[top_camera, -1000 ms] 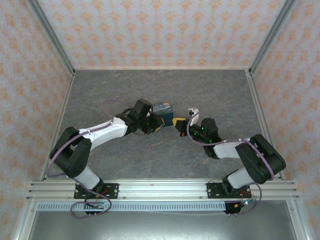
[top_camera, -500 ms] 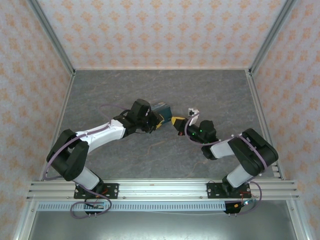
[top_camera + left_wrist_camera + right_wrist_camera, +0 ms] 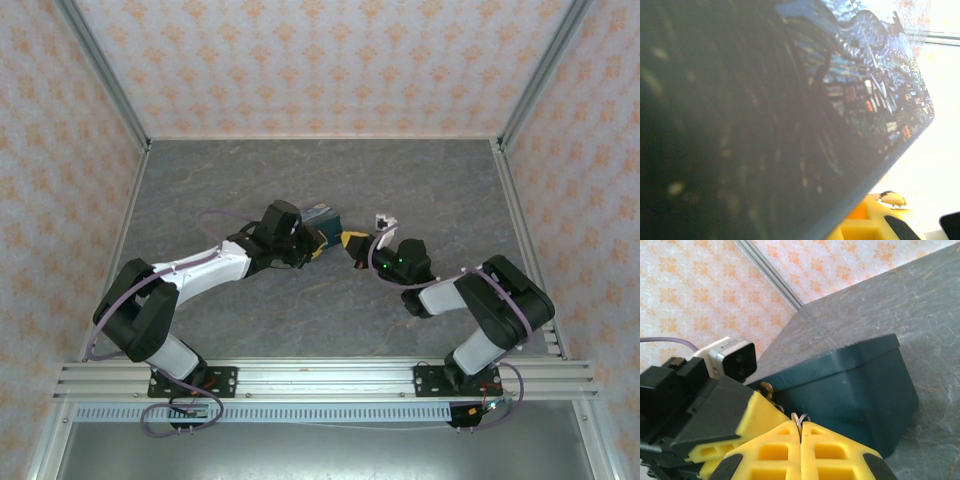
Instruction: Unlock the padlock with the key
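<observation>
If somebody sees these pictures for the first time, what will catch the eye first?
The two arms meet at the middle of the table, left claw and right claw nearly tip to tip beside the box. In the right wrist view the yellow right claw is shut on a small metal ring, beside the dark box. In the left wrist view the box's swirling blue print looms very close.

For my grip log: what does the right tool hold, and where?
Probably the key: its metal loop sticks out between the shut fingertips of the right tool.

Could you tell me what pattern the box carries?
The box shows a Starry Night print, clearest in the left wrist view.
</observation>
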Robot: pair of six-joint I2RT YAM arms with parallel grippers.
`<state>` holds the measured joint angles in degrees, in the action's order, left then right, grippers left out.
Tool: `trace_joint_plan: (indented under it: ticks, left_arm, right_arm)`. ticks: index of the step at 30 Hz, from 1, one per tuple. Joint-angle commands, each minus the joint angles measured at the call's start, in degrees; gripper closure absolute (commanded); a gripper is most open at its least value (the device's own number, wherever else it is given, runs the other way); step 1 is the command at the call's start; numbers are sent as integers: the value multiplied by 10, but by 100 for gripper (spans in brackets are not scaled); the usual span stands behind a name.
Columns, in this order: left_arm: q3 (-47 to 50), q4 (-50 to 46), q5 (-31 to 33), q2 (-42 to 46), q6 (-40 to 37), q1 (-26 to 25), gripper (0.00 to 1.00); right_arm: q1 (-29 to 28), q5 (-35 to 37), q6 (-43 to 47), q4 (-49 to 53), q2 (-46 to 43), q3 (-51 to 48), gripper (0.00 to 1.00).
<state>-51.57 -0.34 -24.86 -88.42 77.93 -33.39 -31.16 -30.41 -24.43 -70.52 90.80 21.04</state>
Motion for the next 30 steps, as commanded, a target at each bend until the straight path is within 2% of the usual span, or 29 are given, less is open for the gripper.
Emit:
trace_joint_plan:
  ticks: [1,7,30]
  left_arm:
    - [2,14,11,19,-7,0,97]
    - [5,32,13,21,17,0,98]
    - [-1,25,17,25,15,0,98]
  right_arm:
    - [-11,-1,9,-6,-12,13,100]
    - [-14,2,-22,-64,32,2,100]
    - [-30,-2,-23,-59,61,19,100]
